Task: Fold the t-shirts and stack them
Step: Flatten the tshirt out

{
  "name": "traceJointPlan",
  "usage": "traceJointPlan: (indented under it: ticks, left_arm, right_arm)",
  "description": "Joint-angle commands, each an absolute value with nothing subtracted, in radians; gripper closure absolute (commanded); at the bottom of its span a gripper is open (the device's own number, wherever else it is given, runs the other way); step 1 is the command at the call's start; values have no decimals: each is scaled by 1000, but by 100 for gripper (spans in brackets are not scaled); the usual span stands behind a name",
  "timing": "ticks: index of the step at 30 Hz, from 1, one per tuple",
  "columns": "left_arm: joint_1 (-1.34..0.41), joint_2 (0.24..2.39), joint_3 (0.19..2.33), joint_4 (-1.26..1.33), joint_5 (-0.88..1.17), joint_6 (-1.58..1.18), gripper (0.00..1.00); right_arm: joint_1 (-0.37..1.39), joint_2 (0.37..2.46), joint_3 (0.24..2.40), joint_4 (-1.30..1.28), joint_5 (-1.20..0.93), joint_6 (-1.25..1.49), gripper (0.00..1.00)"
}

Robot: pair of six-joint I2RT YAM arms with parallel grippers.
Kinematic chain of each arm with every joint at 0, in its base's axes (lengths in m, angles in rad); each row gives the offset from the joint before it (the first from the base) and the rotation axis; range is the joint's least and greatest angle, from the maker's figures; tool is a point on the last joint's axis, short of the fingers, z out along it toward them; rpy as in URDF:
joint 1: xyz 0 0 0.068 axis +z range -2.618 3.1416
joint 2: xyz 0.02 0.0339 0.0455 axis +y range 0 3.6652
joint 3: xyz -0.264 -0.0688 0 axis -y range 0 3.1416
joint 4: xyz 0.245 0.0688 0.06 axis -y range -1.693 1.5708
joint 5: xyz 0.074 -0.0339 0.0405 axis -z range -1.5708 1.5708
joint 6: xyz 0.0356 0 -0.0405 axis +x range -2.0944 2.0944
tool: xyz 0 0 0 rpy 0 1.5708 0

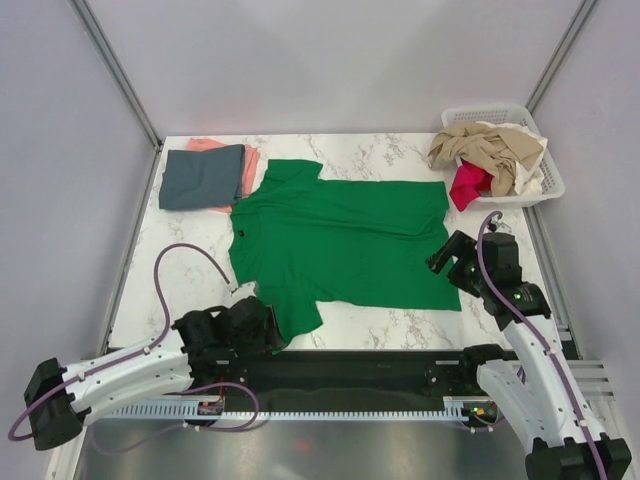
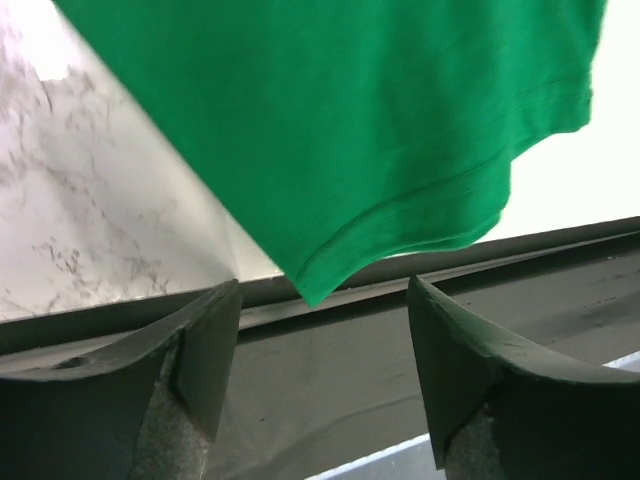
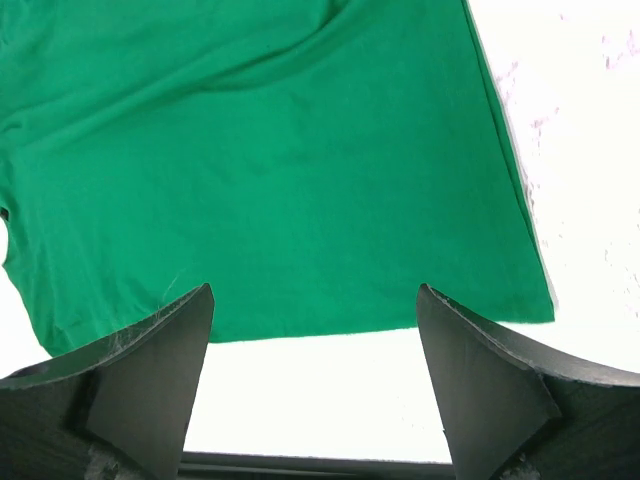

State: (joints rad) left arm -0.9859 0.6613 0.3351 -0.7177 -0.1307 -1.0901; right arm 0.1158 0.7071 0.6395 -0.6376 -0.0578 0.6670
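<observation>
A bright green t-shirt (image 1: pixel 340 240) lies spread flat on the marble table (image 1: pixel 190 270), collar to the left and hem to the right. My left gripper (image 1: pixel 268 328) sits low at the table's front edge, open. In the left wrist view the near sleeve's corner (image 2: pixel 330 275) reaches past the edge, its tip between the open left gripper's fingertips. My right gripper (image 1: pixel 445 258) hovers at the hem's front right corner. The right wrist view shows the right gripper (image 3: pixel 315 310) open, with the hem (image 3: pixel 350 320) just beyond its fingertips.
A folded slate blue-grey t-shirt (image 1: pixel 200 178) rests on a salmon pink one (image 1: pixel 250 165) at the back left. A white slatted basket (image 1: pixel 553 190) at the back right holds crumpled beige (image 1: pixel 495 150) and magenta-red (image 1: pixel 468 185) tees. A dark rail (image 2: pixel 400 380) runs below the front edge.
</observation>
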Motion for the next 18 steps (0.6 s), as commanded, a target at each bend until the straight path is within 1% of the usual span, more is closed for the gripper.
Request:
traceJointPlan:
  ticks: [1, 3, 8, 12, 14, 17, 18]
  left_arm:
    - [-1017, 672, 334, -719, -181, -1201, 28]
    - [-1019, 713, 345, -721, -196, -1195, 32]
    - [-1022, 808, 377, -680, -206, -1172, 37]
    - [-1022, 871, 393, -635, -212, -1152, 44]
    - [-1020, 894, 393, -602, -212, -1138, 45]
    - [-1020, 946, 377, -511, -206, -1129, 56]
    - [-1020, 959, 377, -499, -209, -1127, 67]
  right_arm:
    - [120, 695, 635, -675, -74, 680, 9]
    - [120, 706, 634, -673, -77, 680, 10]
    - [120, 729, 638, -658, -77, 669, 9]
    - [120, 742, 644, -658, -71, 658, 9]
    - [120, 745, 637, -652, -64, 655, 9]
    - [120, 756, 617, -634, -64, 655, 9]
    - [120, 761, 612, -632, -66, 652, 9]
